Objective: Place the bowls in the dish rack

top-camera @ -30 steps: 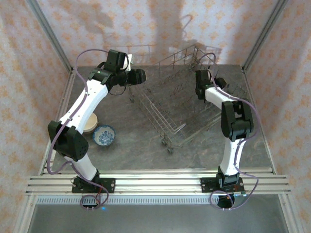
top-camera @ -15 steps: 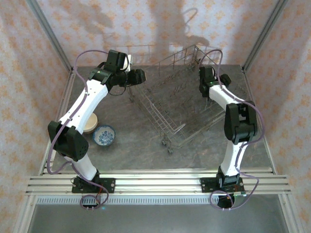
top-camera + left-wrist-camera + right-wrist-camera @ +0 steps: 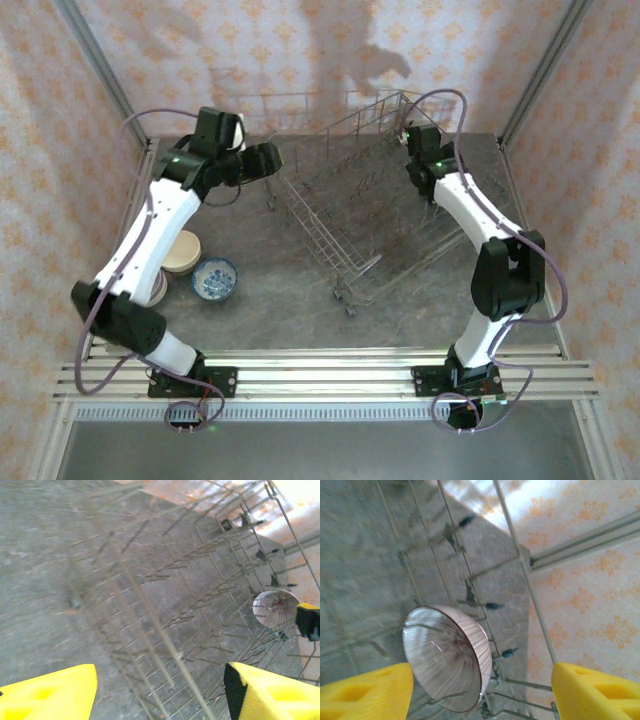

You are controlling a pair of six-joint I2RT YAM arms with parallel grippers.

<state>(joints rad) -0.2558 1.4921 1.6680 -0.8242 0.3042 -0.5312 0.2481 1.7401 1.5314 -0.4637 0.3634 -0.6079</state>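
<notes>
The grey wire dish rack (image 3: 345, 220) stands askew at mid-table. A pale mauve striped bowl (image 3: 447, 657) stands on edge among the tines at the rack's far corner; it also appears in the left wrist view (image 3: 275, 609). My right gripper (image 3: 482, 692) is open above this bowl and not holding it; in the top view the right gripper (image 3: 420, 140) hangs over that far corner. My left gripper (image 3: 160, 695) is open and empty over the rack's left side (image 3: 268, 158). A blue-patterned bowl (image 3: 214, 278) and a cream bowl (image 3: 180, 252) sit on the table at left.
The rack's tall grid wall (image 3: 520, 555) rises close beside the right gripper. A metal frame post (image 3: 530, 80) and papered walls close in the back. Grey tabletop (image 3: 280, 310) lies open in front of the rack.
The right gripper has risen and drawn back toward the rack's far corner. The left arm has swung slightly left and back from the rack's edge.
</notes>
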